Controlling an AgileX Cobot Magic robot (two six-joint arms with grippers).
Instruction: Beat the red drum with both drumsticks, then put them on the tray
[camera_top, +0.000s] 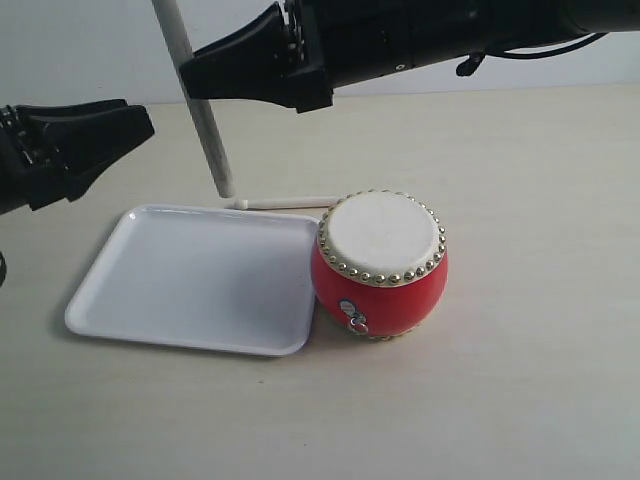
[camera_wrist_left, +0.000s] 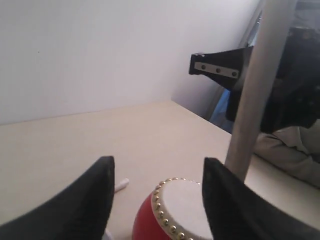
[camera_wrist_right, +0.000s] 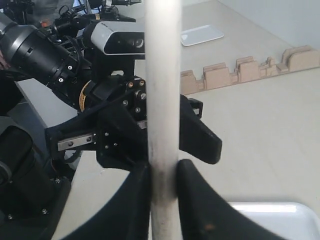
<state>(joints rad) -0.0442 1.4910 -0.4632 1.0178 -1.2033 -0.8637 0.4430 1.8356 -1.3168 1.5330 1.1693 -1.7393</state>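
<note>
right hand (camera_wrist_right: 163, 171) pinches a drumstick (camera_top: 205, 120) near tray (camera_top: 190, 275); left hand (camera_wrist_left: 157, 165) spread; second drumstick (camera_top: 282, 203) seemingly touches drum (camera_top: 385, 290).

This looks like a robotics lab, not a home or a kitchen. The main thing is a wide, plain pale table (camera_top: 520, 200). Behind the table there is a blank white wall (camera_top: 80, 50). Over the table reach black robot arms (camera_wrist_right: 35, 50) with exposed cables (camera_wrist_right: 67, 22), and a camera (camera_wrist_right: 117, 42) is fixed on one of them. On the table lies a notched wooden rack (camera_wrist_right: 240, 72).
</note>
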